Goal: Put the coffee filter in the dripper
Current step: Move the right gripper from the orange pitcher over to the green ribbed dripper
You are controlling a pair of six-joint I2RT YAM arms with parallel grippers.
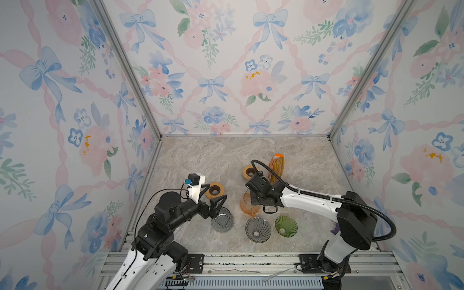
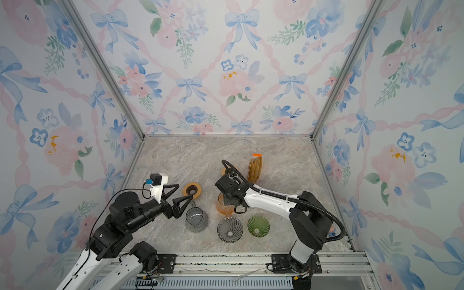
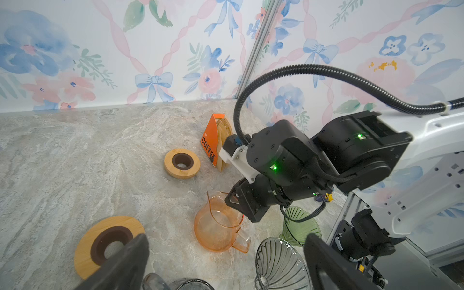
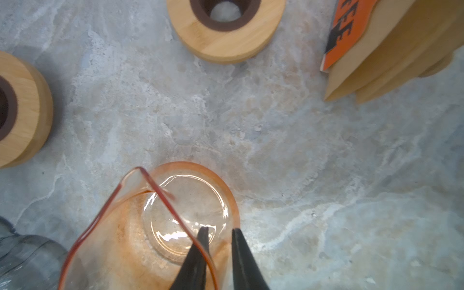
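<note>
The coffee filters [image 1: 277,167] are brown papers standing in an orange "COFFEE" pack [image 3: 209,145] at the back of the marble table. Two empty drippers stand near the front: a clear grey ribbed dripper [image 1: 258,229] and a green dripper [image 1: 286,226]. My right gripper [image 4: 219,229] points down at an orange glass carafe [image 1: 247,204]. One finger is inside the rim and the other outside, shut on the glass wall. My left gripper [image 1: 218,192] hangs open and empty above a grey glass carafe [image 1: 222,219].
Two wooden rings with dark centres lie on the table, a near ring [image 1: 215,190] by my left gripper and a far ring [image 1: 250,172] beside the filter pack. A small toy [image 3: 327,197] sits by the right wall. An aluminium rail [image 1: 251,261] runs along the front edge.
</note>
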